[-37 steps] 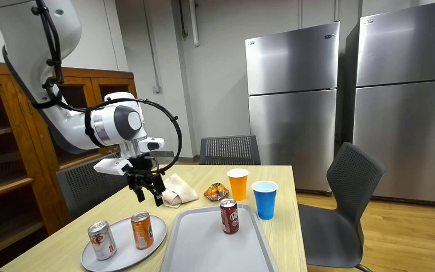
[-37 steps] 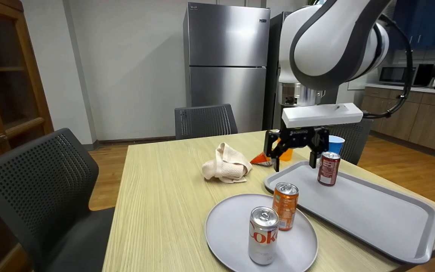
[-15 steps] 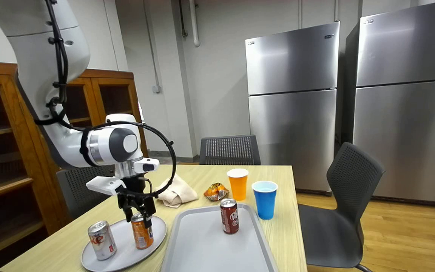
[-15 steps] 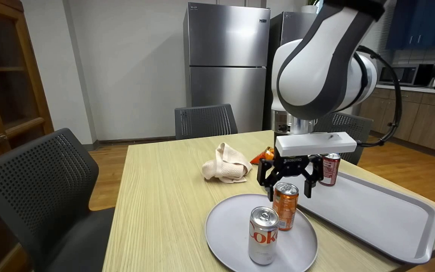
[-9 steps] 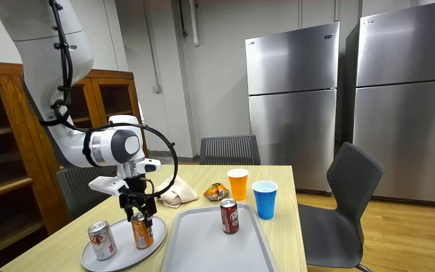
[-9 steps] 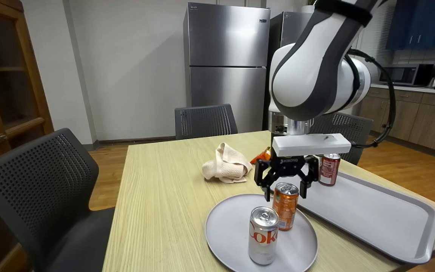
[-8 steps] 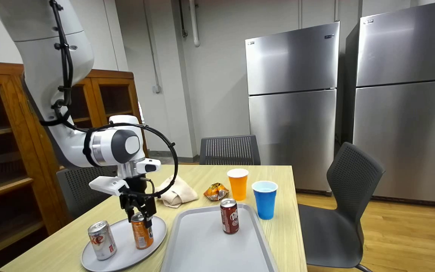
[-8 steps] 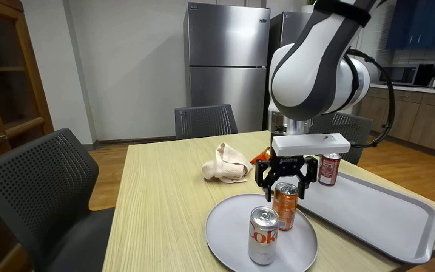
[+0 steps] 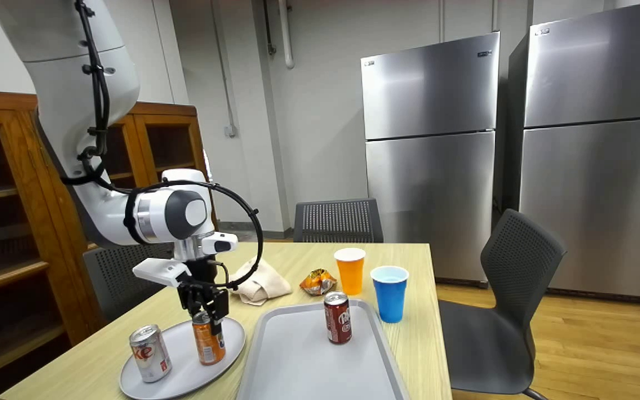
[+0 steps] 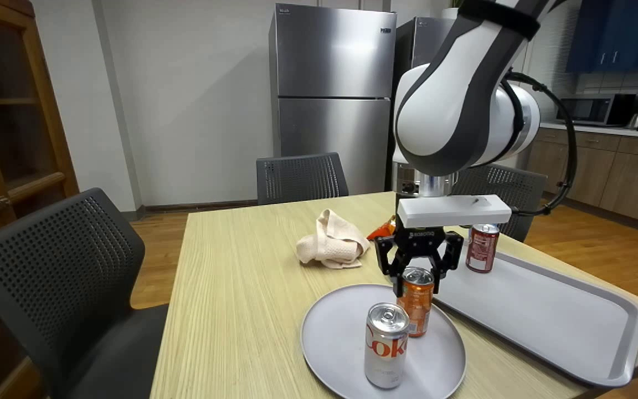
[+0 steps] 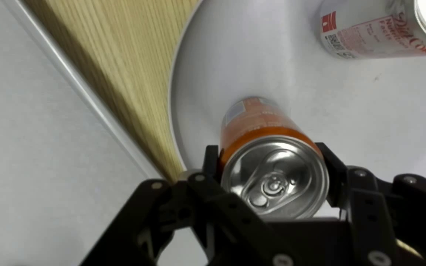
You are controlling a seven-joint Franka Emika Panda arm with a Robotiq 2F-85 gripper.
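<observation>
My gripper [image 11: 268, 159] has closed around the upper part of an orange soda can [image 11: 261, 120]. A black finger presses each side of the can just under its silver lid. Both exterior views show the same grip, with the gripper [image 10: 417, 284] pointing down over the orange can [image 10: 416, 313]. The can stands on a round grey plate [image 10: 335, 332], or very slightly off it; I cannot tell which. A silver Diet Coke can [image 10: 386, 349] is upright on that plate, apart from the gripper. In the wrist view the Diet Coke can [image 11: 379, 35] appears at the upper right.
Beside the plate lies a grey tray [image 9: 320, 372] bearing a dark red Dr Pepper can [image 9: 338, 318]. Farther back are a blue cup [image 9: 390, 294], an orange cup [image 9: 350, 272], a snack bag [image 9: 318, 282] and a beige cloth [image 9: 264, 282]. Chairs surround the table.
The arm came down over the orange can, then the fingers drew together onto its sides. The can has shifted slightly with them. The other objects stay where they were.
</observation>
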